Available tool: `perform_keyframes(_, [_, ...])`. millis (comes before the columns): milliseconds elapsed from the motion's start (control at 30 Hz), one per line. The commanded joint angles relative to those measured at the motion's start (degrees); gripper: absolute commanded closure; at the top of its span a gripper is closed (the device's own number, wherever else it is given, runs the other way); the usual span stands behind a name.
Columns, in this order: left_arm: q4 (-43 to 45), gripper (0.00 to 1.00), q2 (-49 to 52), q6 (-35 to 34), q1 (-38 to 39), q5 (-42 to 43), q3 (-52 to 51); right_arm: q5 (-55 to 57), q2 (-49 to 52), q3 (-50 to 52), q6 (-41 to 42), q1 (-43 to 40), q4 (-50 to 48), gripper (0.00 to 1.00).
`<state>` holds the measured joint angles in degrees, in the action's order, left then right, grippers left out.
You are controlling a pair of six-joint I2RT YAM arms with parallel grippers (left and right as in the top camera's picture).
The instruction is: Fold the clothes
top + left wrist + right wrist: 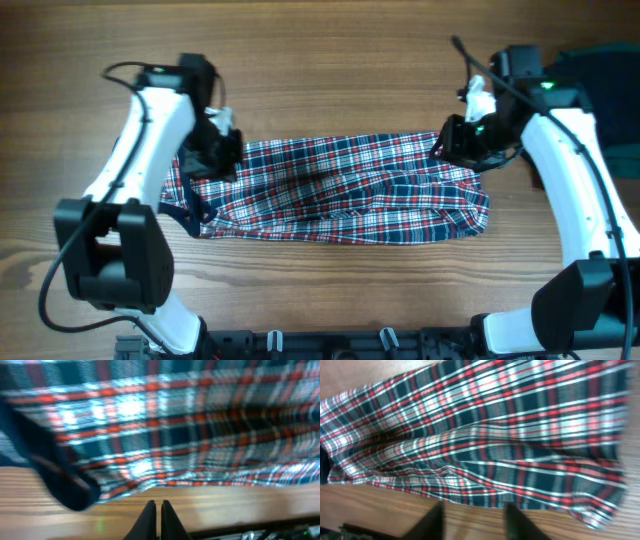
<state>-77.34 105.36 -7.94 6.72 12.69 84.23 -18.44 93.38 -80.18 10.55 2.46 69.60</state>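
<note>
While the left gripper (155, 510) is pressed together empty at nine o'clock and the right gripper (472, 520) spread at three, the plaid shirt (335, 190) is to be grasped for folding.

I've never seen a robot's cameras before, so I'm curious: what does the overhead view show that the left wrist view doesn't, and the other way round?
Only overhead: the whole plaid shirt lying as a long band, the right gripper at one end of it, and a dark garment at the picture's edge. Only left wrist: a close look at the left gripper, its two fingers pressed together with nothing between them. Both: plaid cloth lying on the wooden table.
</note>
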Motion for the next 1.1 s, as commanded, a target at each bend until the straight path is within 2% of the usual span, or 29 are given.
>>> perform_keyframes(0, [5.3, 0.96, -1.2, -4.9, 5.1, 1.4, -6.9, 0.6, 0.0, 3.9, 3.2, 1.9, -4.7, 0.83])
perform_keyframes(33, [7.5, 0.96, -1.2, -5.9, 5.9, 1.4, -8.6, 0.5, 0.0, 4.9, 3.1, 1.9, -6.4, 0.91])
perform_keyframes(100, [12.3, 0.96, -1.2, -6.2, 6.8, 1.5, -10.7, 0.6, 0.0, 6.9, 3.0, 1.9, -10.2, 0.96])
perform_keyframes(467, [24.6, 0.96, -1.2, -9.0, 7.0, 2.1, -19.5, 0.3, 0.0, 18.9, 4.6, 1.9, -26.4, 0.96])
perform_keyframes(667, [21.1, 0.96, -1.2, -9.1, 7.0, 2.0, -20.4, 0.6, 0.0, 24.7, 7.0, 1.9, -31.1, 0.96])
perform_keyframes(833, [17.3, 0.96, -1.2, -9.3, 7.0, -2.1, -20.5, 4.6, 0.0, 29.1, 10.6, 1.9, -35.8, 0.96])
perform_keyframes(1000, [16.8, 0.96, -1.2, -9.3, 6.9, -4.7, -20.5, 7.1, 0.0, 29.6, 12.9, 1.9, -36.1, 0.96])
perform_keyframes(1067, [16.2, 0.96, -1.2, -10.4, 6.9, -5.6, -20.5, 10.8, 0.0, 29.6, 18.9, 1.8, -33.4, 0.96])
